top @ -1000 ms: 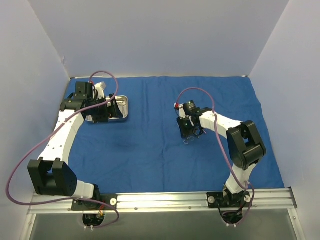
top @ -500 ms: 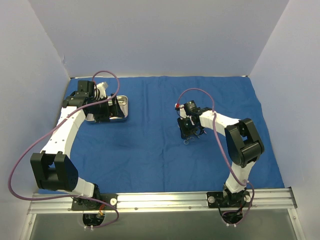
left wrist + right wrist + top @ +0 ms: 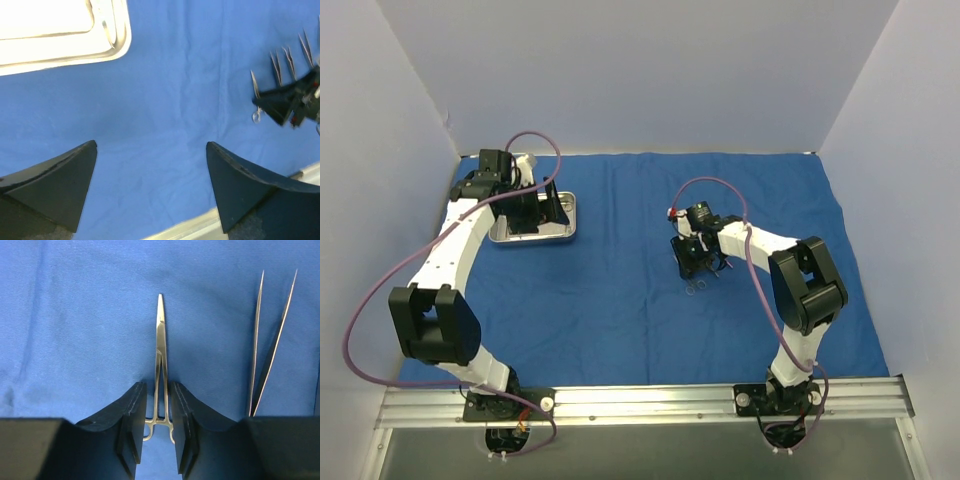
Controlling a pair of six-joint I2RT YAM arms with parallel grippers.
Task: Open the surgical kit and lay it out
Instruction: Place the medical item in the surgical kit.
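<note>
Barely parted R claw [image 3: 158, 392] straddles ring-handled clamp [image 3: 160, 330]; L claw [image 3: 151, 145] wide.

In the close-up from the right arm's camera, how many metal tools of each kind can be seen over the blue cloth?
Ring-handled clamp: 1
Tweezers: 1
Total: 2

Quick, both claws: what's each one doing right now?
Left claw: wide open, empty.
Right claw: slightly open, straddling the ring-handled instrument on the blue cloth, not gripping it.
</note>
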